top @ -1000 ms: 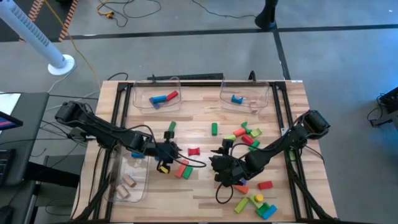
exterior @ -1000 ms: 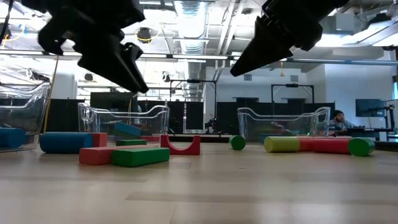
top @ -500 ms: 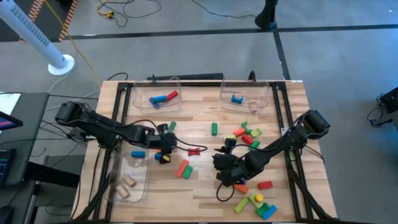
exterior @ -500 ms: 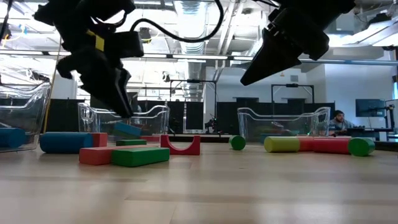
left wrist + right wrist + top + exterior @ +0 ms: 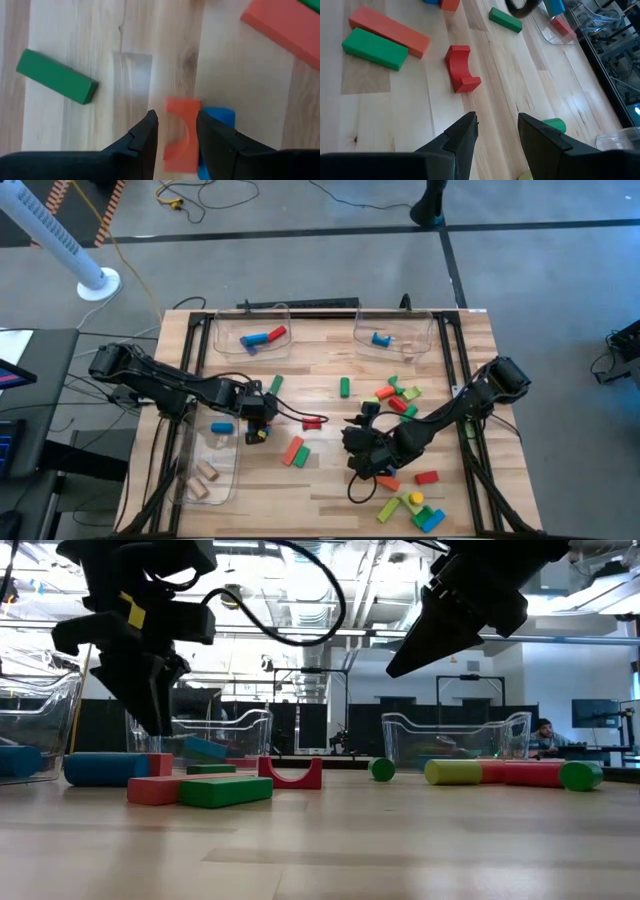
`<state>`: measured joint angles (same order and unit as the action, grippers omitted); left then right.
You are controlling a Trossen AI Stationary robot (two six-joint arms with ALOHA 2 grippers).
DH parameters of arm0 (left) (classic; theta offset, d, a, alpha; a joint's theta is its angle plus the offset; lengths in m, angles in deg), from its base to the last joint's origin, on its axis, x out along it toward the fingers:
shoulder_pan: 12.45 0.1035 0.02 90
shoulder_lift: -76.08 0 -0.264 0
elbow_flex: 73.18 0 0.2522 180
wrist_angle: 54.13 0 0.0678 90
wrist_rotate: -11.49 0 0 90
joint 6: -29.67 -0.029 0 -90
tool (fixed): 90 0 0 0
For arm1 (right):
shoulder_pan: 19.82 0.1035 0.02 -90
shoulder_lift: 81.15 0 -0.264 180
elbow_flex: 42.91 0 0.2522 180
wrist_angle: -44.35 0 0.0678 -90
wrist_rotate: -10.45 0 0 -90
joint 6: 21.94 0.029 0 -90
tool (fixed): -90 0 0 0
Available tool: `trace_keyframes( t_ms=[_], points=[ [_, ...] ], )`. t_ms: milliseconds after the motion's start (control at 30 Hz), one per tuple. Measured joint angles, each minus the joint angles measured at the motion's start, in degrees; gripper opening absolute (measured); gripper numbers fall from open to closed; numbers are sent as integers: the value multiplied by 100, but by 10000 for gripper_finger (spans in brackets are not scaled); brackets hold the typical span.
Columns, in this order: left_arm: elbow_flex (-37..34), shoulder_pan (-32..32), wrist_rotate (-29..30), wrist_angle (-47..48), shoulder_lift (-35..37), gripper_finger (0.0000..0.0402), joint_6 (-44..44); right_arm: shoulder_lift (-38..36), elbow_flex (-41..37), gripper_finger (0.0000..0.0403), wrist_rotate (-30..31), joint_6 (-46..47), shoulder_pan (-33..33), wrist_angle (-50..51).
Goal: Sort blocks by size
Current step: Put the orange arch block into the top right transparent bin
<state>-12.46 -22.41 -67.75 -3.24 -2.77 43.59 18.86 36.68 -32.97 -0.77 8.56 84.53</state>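
Wooden pieces sit nearest me in the clear side bin at the bench's front left. I take it they were put there as one size class. Across at the front right, a loose heap of yellow, green and blue blocks lies unsorted, with a single red block just behind it.

A little further in, the right fingers hang above bare bench, parted and holding nothing. They point towards a red arch, which looks like a candidate for that arm's next pick. Beside it lie a red bar and a green bar, touching along their sides.

The left fingers hover over an orange arch and a blue block tucked against it. They are parted too, and as far as I can tell both pieces rest on the bench rather than in a grip. From that pose I'd judge the left arm is lining up on the arch.

Further back, a green stick lies alone and a mixed cluster waits to its right. At the far edge, one bin holds blue and red bars and the other a small blue piece, so they appear to be kept apart by size.
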Motion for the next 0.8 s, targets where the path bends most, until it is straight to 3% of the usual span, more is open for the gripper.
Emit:
trace_keyframes(
  t_ms=[300, 667, 800],
  points=[
    [-7, -4, -233, 150, -32, 128, 30, 0, 0, 179, 0, -15, -2, -31],
    [138, 36, -213, 226, -1310, 126, -273, 0, 0, 179, 0, -20, -2, -71],
    [285, 33, -140, 283, -1413, 96, -518, 0, 0, 179, 0, -20, -2, -71]
  ],
)
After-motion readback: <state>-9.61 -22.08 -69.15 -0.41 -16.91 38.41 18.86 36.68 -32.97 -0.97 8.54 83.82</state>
